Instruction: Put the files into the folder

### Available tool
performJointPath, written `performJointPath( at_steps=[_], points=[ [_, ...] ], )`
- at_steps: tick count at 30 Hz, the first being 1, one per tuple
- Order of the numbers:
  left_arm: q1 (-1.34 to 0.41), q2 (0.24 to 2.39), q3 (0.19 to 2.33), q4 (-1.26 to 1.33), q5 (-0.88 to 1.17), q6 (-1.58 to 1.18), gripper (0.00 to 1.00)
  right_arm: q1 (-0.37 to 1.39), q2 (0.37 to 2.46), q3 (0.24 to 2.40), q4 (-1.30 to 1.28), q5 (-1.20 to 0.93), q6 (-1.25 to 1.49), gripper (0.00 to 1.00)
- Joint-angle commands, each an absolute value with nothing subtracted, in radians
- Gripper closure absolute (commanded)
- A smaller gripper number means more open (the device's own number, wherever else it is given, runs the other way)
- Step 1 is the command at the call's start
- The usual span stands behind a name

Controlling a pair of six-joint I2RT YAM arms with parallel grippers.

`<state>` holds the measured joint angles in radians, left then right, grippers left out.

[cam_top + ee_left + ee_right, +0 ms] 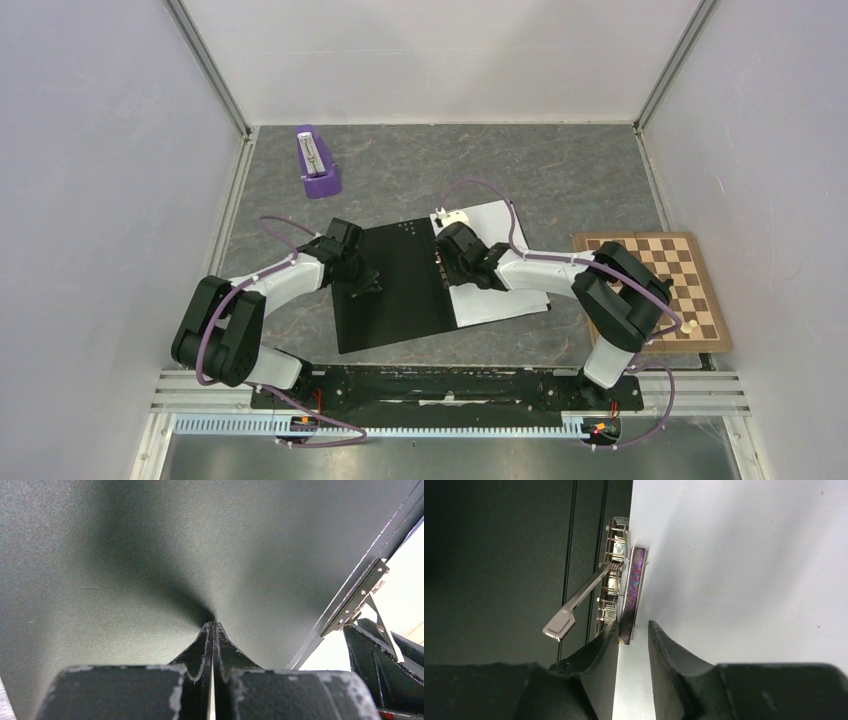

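While its fingers are pressed together, the left gripper [213, 626] rests its tips on the black inside of the folder [150, 555]. The right gripper [633, 631], fingers slightly apart, straddles the near end of the metal clip [631, 590] at the spine. The paper sheets [749, 580] lie on the folder's right half, their edge at the clip. They are probably light, limp and slippery, so they are best pinched at a free edge.

Purple stand [320, 180] at the far left of the grey table [560, 170], chessboard [690, 270] at the right edge
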<state>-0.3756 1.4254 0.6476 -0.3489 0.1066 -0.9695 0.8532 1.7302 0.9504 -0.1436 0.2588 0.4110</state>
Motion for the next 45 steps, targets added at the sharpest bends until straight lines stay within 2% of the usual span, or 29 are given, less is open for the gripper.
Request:
performJointPath(
  at_steps=[1,9,14,19,26,34,45],
  points=[
    [-0.374,1.443,0.635,-0.366,0.01,-0.988,0.98,0.856,1.667,0.935,-0.169,0.233,0.409,0.68],
    [-0.373,1.421,0.642,-0.375,0.006,-0.985,0.98,0.859,1.535,0.957,-0.24,0.252,0.395,0.61],
    [-0.374,1.406,0.644,-0.379,0.004,-0.983,0.98,0.89,1.55,1.078,-0.319,0.316,0.348,0.6],
    [-0.374,1.403,0.644,-0.382,0.005,-0.982,0.98,0.933,1.706,1.289,-0.456,0.391,0.295,0.71],
    [-0.374,1.4,0.641,-0.374,0.003,-0.986,0.98,0.964,1.86,1.458,-0.57,0.472,0.253,0.76],
    [-0.372,1.403,0.638,-0.371,0.004,-0.985,0.98,0.987,1.896,1.479,-0.603,0.504,0.245,0.8],
    [-0.373,1.407,0.64,-0.374,0.003,-0.983,0.98,1.007,1.856,1.402,-0.595,0.523,0.277,0.84]
  ],
)
